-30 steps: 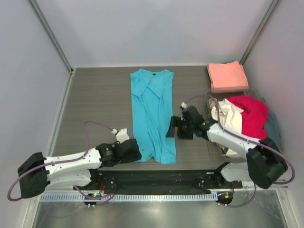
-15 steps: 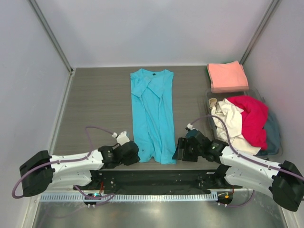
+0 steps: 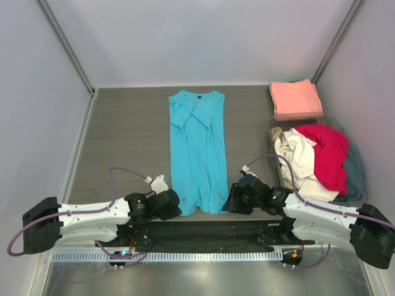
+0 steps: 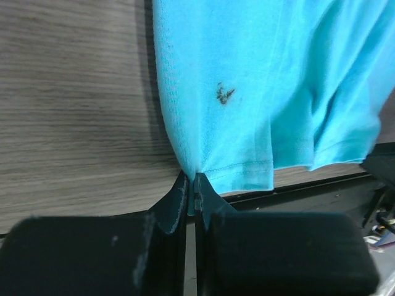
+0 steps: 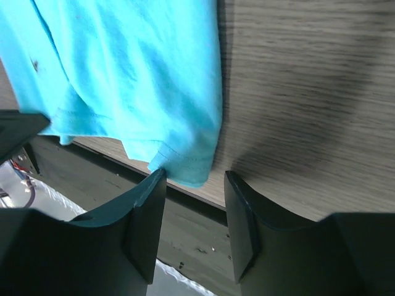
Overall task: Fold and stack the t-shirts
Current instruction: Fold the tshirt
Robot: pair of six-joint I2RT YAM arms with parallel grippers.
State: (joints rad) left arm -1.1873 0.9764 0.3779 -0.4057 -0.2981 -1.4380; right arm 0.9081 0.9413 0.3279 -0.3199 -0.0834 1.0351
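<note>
A turquoise t-shirt [image 3: 197,148] lies flat down the middle of the table, sleeves folded in, with its dark neck label [image 3: 199,94] at the far end. My left gripper [image 3: 176,205] is at the near left hem corner; the left wrist view shows it [image 4: 192,179] shut on a pinch of that turquoise cloth [image 4: 265,80]. My right gripper [image 3: 233,200] sits at the near right hem corner. In the right wrist view it [image 5: 194,176] stands open, its left finger touching the hem [image 5: 185,163] and a gap on the other side.
A folded salmon-pink t-shirt [image 3: 295,98] lies at the far right. Beside it a clear bin [image 3: 271,123] holds crumpled red [image 3: 327,151], cream [image 3: 299,154] and grey-blue [image 3: 355,166] shirts. A black base plate [image 3: 203,231] runs along the near table edge under the hem.
The left gripper has shut on the left hem corner. The right arm swung from beside the shirt's middle down to the right hem corner, its jaws narrowing.
</note>
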